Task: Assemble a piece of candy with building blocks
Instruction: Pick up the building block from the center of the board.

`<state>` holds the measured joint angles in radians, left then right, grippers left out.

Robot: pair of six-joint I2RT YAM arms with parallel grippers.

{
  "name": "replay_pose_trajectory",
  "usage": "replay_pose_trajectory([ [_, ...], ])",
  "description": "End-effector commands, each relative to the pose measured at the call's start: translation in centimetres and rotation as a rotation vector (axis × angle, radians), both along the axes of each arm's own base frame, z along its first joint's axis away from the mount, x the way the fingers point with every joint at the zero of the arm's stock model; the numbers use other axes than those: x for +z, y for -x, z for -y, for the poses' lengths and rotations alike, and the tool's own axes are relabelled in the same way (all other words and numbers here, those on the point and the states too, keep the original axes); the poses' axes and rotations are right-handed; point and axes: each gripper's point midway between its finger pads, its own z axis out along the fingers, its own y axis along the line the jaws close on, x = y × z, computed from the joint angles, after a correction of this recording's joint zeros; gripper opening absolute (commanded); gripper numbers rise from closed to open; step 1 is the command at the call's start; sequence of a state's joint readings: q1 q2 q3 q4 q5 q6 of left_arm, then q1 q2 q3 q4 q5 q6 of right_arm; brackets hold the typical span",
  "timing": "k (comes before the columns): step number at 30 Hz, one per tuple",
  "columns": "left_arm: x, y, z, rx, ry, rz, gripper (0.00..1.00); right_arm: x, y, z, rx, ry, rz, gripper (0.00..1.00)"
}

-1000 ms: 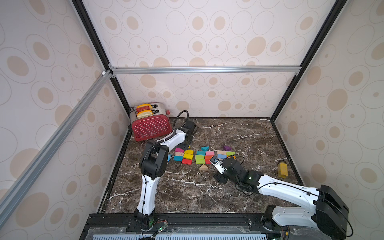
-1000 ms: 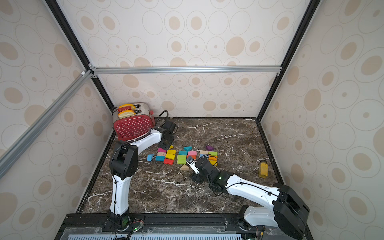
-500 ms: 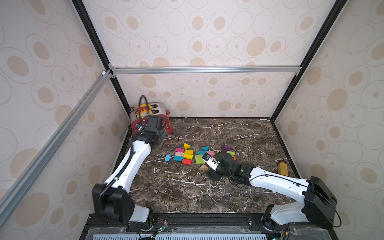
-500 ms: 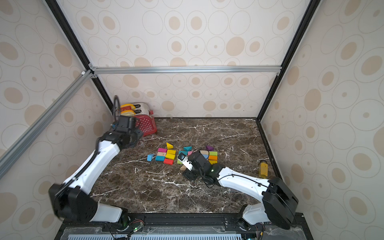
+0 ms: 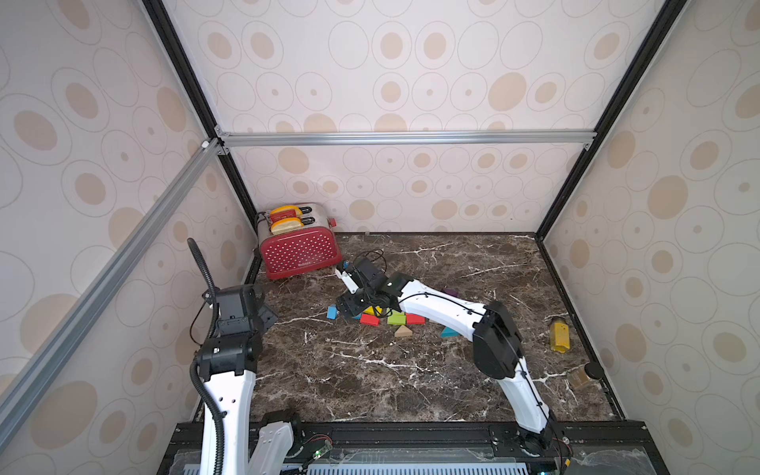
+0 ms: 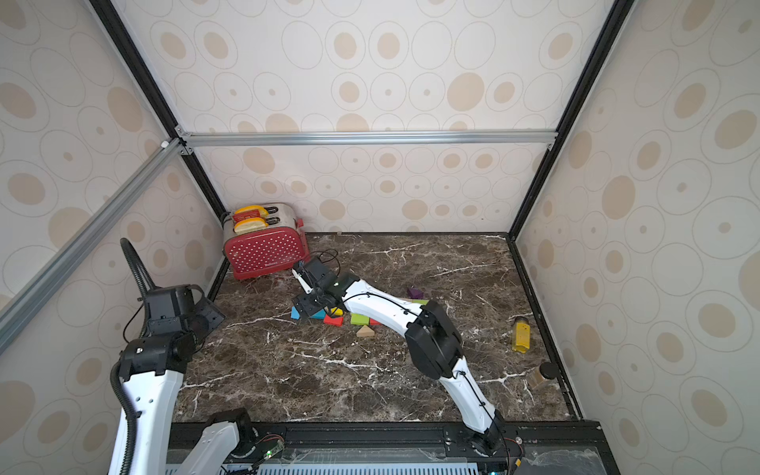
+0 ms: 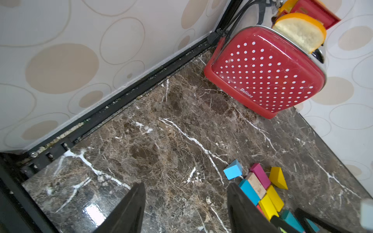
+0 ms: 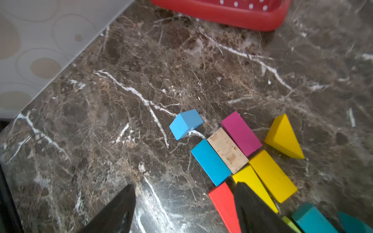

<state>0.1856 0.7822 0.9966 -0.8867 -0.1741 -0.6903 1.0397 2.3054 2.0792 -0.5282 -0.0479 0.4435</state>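
Left fingers [image 7: 126, 211], right fingers [image 8: 118, 209] apart (empty)

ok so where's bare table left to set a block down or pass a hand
Widest bare marble: the near half, from the bare-wood wedge to the front rail. Also the patch bordered by the toaster, the side wall and the lone blue block, and the far right behind the purple block. Crowded: the block cluster under the right arm.
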Motion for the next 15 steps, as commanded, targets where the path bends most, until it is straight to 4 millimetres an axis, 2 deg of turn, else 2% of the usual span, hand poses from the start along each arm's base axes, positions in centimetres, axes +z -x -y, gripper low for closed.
replay_pose_trajectory([
  [1, -0.6, 1.8, -0.7, -0.011, -0.080, -0.064, 0.67, -1.1, 0.5, -1.1, -0.082, 0.015, -0.113, 0.81],
  [7, -0.5, 3.4, -0.9, -0.002, -0.133, -0.026, 0.70, -2.4, -0.4, -3.9, -0.121, -0.035, -0.176, 0.80],
  [15, -0.7, 3.6, -0.4, -0.020, -0.118, 0.009, 0.72, -5.5, -0.7, -5.2, -0.144, -0.057, -0.225, 0.76],
])
